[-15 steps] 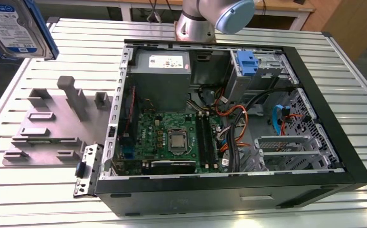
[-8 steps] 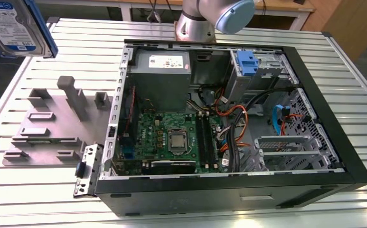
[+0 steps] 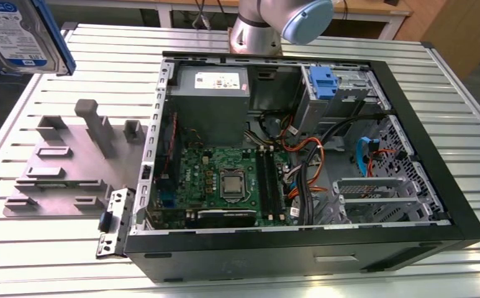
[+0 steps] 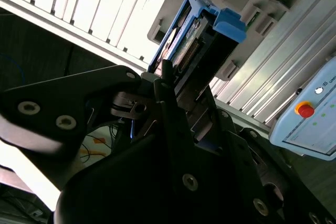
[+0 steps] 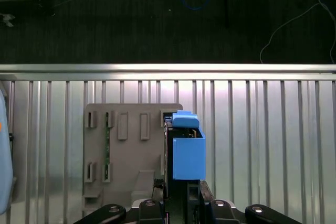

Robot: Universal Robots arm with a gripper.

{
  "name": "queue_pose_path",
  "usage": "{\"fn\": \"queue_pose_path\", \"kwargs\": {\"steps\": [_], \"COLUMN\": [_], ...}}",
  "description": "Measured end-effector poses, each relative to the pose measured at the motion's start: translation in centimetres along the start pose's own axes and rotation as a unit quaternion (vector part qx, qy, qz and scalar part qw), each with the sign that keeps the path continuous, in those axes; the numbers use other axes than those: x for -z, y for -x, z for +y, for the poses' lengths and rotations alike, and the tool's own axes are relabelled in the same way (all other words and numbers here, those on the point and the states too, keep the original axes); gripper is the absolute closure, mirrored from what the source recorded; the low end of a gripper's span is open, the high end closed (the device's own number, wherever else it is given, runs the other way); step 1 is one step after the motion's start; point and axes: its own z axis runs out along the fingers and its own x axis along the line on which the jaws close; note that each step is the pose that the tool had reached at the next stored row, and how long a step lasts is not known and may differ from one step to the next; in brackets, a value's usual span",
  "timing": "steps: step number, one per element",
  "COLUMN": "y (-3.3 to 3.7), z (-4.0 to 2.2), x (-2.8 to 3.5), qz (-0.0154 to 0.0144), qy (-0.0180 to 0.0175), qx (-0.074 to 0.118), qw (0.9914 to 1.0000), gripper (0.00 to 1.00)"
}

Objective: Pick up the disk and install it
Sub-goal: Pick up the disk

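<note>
Disk [image 3: 18, 32], blue-railed, raised above slatted table [image 3: 438, 68] at the exterior view's left; open computer case [image 3: 306, 256] well apart; grey fixture plate [image 5: 126, 153] beneath the disk; gripper [image 5: 184, 186], fingers clamped on the disk's sides.

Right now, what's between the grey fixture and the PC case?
In the exterior view, only a thin strip of slatted table separates the grey fixture from the PC case; a small metal bracket lies at its lower end, beside the case's corner.
</note>
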Motion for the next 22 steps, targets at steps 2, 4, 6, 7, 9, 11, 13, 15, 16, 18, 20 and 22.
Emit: {"fn": "queue_pose_path", "kwargs": {"steps": [2, 4, 6, 7, 9, 11, 13, 15, 16, 18, 20, 22], "y": [0.00, 0.01, 0.02, 0.02, 0.03, 0.03, 0.04, 0.05, 0.05, 0.06, 0.07, 0.08], "z": [0.01, 0.02, 0.02, 0.03, 0.04, 0.05, 0.06, 0.07, 0.07, 0.08, 0.10, 0.11], "x": [0.12, 0.33, 0.56, 0.67, 0.88, 1.11, 1.35, 1.61, 1.74, 2.05, 2.32, 2.56], "qz": [0.0001, 0.0000, 0.0000, 0.0000, 0.0000, 0.0000, 0.0000, 0.0000, 0.0000, 0.0000, 0.0000, 0.0000], "qy": [0.0001, 0.0000, 0.0000, 0.0000, 0.0000, 0.0000, 0.0000, 0.0000, 0.0000, 0.0000, 0.0000, 0.0000], "qx": [0.000, 0.000, 0.000, 0.000, 0.000, 0.000, 0.000, 0.000, 0.000, 0.000, 0.000, 0.000], "qw": [1.00000, 1.00000, 1.00000, 1.00000, 1.00000, 1.00000, 1.00000, 1.00000, 1.00000, 1.00000, 1.00000, 1.00000], "gripper": [0.65, 0.65, 0.65, 0.65, 0.65, 0.65, 0.65, 0.65, 0.65, 0.65, 0.65, 0.65]}}
